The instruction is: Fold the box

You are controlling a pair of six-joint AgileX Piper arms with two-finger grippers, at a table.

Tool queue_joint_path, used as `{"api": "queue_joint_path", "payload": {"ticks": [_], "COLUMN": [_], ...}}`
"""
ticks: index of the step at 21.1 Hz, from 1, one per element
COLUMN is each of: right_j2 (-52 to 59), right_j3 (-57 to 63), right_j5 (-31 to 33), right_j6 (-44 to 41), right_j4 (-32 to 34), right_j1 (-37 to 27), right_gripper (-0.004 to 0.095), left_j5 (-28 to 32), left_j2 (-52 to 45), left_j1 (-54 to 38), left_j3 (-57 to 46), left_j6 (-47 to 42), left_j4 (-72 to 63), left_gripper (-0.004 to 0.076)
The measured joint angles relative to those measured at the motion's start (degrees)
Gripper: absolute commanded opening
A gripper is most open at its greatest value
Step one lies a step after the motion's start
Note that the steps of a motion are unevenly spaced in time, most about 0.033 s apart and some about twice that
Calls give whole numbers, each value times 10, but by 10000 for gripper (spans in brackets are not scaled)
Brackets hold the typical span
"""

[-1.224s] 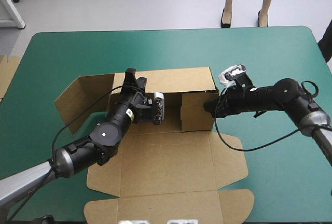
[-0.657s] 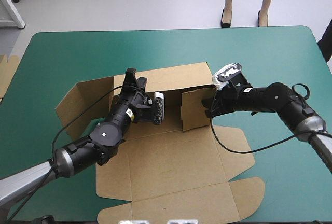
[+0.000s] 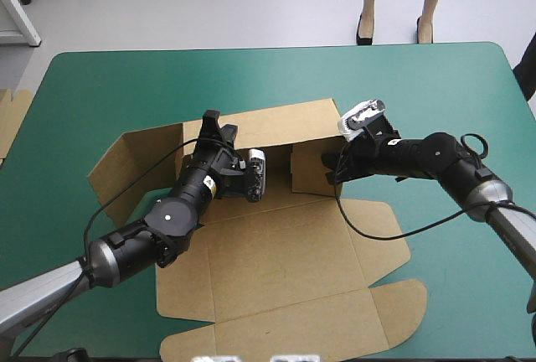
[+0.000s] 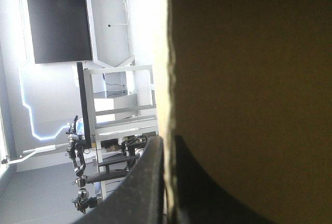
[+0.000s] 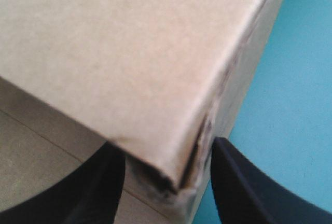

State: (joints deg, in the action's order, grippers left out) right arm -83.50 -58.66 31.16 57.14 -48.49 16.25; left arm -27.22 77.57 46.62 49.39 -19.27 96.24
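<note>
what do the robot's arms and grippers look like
The left arm and right arm are black rounded segments on grey metal tubes. The left one has white dots and a small yellow label. Both end in two broad, curved black fingers.

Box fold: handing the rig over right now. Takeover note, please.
Left gripper: shut on the box, pinching the top edge of the raised back wall.
Right gripper: open, fingers straddling a corner of the raised right side wall.
Box sits mid-table.
Done: back wall and right side wall up.
Left: left side flap splays outward, nothing visibly tucked, near panels lie flat.
Spare board at the table's left edge.
</note>
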Motion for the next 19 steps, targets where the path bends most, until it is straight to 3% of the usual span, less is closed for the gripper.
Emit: {"api": "queue_joint_path", "payload": {"ticks": [6, 9, 13, 15, 19], "right_j2": [-5, -9, -11, -12, -14], "right_j3": [0, 0, 0, 0, 3], "right_j5": [-26, -43, -56, -71, -84], "right_j6": [11, 13, 24, 31, 32], "right_j4": [-18, -35, -40, -39, -54], "right_j1": [0, 0, 2, 8, 12], "right_gripper": [453, 308, 33, -17, -16], "left_j5": [2, 11, 11, 10, 8], "left_j2": [0, 0, 0, -1, -2], "left_j1": [0, 0, 0, 0, 0], "left_j3": [0, 0, 0, 0, 0], "left_j6": [0, -1, -5, -6, -6], "left_j4": [1, 4, 6, 13, 22], "left_gripper": [-10, -10, -10, -10, -10]}}
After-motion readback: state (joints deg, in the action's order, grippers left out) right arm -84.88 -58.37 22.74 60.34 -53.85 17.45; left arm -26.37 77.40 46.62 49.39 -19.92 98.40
